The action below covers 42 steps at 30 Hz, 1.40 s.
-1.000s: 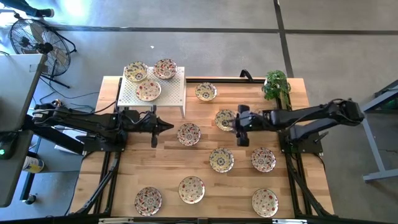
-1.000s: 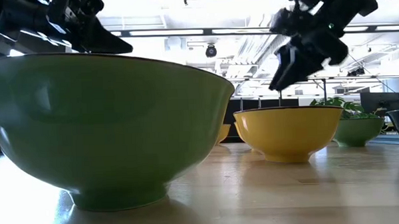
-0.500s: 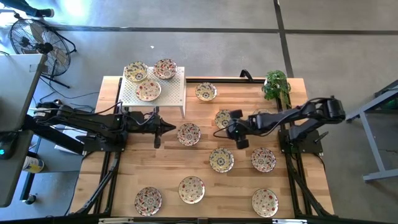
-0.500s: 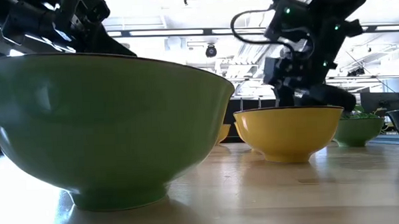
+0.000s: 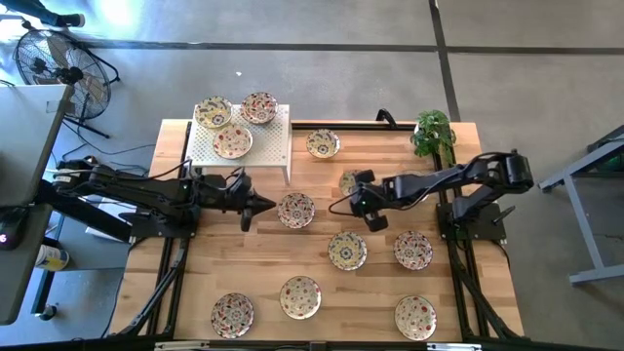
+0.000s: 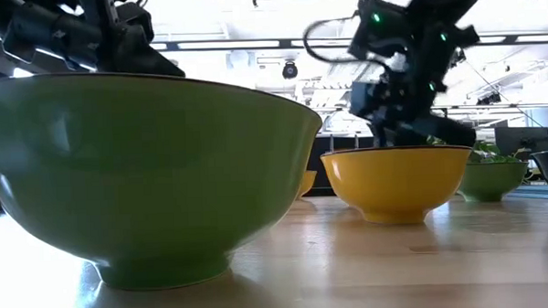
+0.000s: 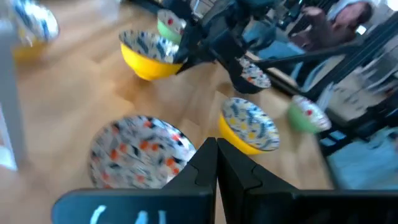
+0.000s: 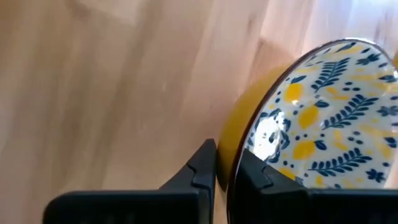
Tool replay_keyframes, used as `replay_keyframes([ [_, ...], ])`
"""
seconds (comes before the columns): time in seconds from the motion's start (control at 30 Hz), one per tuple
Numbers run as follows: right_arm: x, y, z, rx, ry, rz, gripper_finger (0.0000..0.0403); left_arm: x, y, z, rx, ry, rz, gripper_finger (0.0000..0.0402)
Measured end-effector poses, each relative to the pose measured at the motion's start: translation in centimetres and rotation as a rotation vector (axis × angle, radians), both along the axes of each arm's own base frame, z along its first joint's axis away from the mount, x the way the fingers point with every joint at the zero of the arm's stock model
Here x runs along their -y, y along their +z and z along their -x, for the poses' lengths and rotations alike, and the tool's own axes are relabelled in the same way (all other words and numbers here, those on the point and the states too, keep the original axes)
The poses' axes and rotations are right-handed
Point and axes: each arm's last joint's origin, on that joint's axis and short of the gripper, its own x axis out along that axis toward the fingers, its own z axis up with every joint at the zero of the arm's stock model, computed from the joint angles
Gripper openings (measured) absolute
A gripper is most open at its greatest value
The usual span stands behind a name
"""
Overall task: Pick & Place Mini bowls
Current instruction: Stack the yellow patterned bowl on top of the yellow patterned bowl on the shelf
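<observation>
Wooden slats of the table point(image 5: 263, 263) carry about nine mini bowls point(image 5: 347, 251) scattered across them, three more sitting on the white perforated rack point(image 5: 268, 146) at roughly eleven o'clock from the table's centre. From nine o'clock the left arm reaches in folded back at its elbow, well above the table, its left gripper point(image 5: 261, 205) pointing toward three o'clock with its fingers pressed together on nothing, just short of a patterned bowl point(image 5: 296, 210) near the centre. At about one o'clock from the centre sits the yellow-sided bowl point(image 8: 323, 124), mostly hidden from above under the right gripper point(image 5: 355, 198). The right arm reaches in from three o'clock, elbow raised by its base, forearm sloping down and wrist dipped to the bowl. In the right wrist view its two dark fingers point(image 8: 202, 165) straddle the bowl's rim, one outside the yellow wall, one over the blue-and-yellow leaf-patterned inside, pinching it. A green plant point(image 5: 434, 135) stands at the table's two o'clock corner.
</observation>
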Motion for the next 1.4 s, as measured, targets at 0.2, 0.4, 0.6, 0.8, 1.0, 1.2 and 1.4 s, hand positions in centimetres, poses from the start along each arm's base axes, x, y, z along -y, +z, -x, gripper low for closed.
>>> replay_keyframes([
  [0.2,-1.9,3.9,-2.1,0.027,0.174,0.073,0.0011,0.2,0.6,-0.2,-0.010,0.012,0.222,0.0045],
  [0.4,-3.5,7.0,-4.9,0.088,0.343,0.155,0.0007,0.1,2.2,-0.4,-0.020,0.072,0.343,0.0132],
  [0.6,-4.7,6.9,-9.1,0.032,0.473,0.246,0.0008,-0.1,3.3,-0.4,-0.113,0.159,0.352,0.0177],
  [0.8,-5.2,7.1,-12.9,-0.031,0.493,0.245,0.0009,-0.1,4.1,-1.2,-0.277,0.225,0.368,0.0179],
  [1.0,-5.8,7.2,-15.1,-0.056,0.531,0.258,0.0008,0.0,4.5,-2.3,-0.403,0.250,0.383,0.0179],
  [1.2,-7.1,7.7,-15.6,-0.006,0.593,0.298,0.0008,-0.1,5.0,-2.9,-0.449,0.299,0.417,0.0179],
  [1.4,-8.6,8.1,-16.0,0.057,0.626,0.367,0.0008,-1.0,5.0,-2.9,-0.462,0.318,0.476,0.0177],
])
